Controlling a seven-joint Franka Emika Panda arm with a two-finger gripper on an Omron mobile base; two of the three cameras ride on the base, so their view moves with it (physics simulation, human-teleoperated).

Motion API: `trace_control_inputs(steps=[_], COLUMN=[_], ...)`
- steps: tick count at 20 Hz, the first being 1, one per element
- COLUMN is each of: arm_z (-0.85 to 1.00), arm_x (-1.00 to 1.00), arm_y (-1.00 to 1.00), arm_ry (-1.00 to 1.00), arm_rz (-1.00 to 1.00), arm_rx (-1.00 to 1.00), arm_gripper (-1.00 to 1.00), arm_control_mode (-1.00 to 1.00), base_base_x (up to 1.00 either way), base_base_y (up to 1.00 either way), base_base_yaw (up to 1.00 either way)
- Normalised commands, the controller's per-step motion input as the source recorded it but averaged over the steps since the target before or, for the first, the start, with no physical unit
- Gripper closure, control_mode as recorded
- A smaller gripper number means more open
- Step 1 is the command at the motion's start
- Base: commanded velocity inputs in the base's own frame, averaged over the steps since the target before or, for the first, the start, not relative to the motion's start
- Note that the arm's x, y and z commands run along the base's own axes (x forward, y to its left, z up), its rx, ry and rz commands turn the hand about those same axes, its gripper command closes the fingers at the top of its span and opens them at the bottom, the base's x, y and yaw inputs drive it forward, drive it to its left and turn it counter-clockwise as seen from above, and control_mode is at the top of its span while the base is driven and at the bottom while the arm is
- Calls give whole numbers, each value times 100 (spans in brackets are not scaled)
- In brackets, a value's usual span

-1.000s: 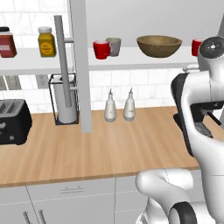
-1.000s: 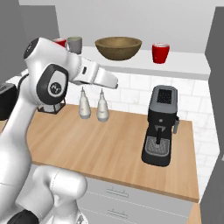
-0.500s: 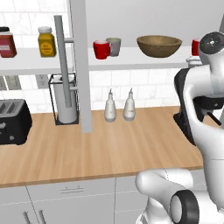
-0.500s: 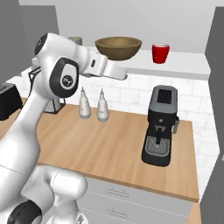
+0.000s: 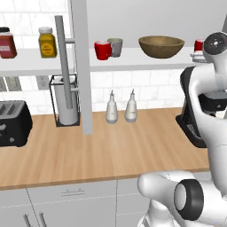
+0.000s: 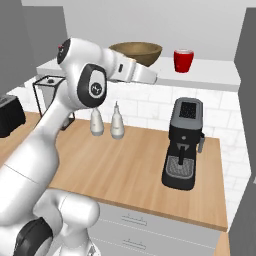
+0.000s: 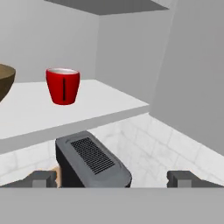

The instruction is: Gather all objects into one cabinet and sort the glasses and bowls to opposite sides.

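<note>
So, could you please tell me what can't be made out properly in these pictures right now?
- Red cup on the right of the shelf, left base view: mostly hidden behind the arm.
- Bowl, hand view: cut off by the left edge.
- Grey-green cup, left base view: partly covered by the red cup in front.
- Fingers, hand view: just the tips show, far apart; nothing between them.
- Coffee machine, left base view: largely behind the arm.
</note>
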Motion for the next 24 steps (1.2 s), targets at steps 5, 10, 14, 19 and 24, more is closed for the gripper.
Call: trace_control_inputs(steps=[5, 10, 14, 19, 24], arm_z=[37, -3, -62, -60, 2], arm_x=[58, 48, 59, 58, 38], arm_y=[-25, -31, -16, -4, -19], arm_ry=[17, 8, -8, -15, -20], arm_rz=[1, 6, 9, 12, 5], arm_rx=[7, 7, 0, 0, 0], arm_gripper=[-100, -100, -100, -100, -100], arm_control_mode=[-100, -100, -100, -100, -100], base_base_x=[0, 0, 0, 0, 0], base_base_y=[0, 0, 0, 0, 0], base_base_yaw=[0, 0, 0, 0, 0])
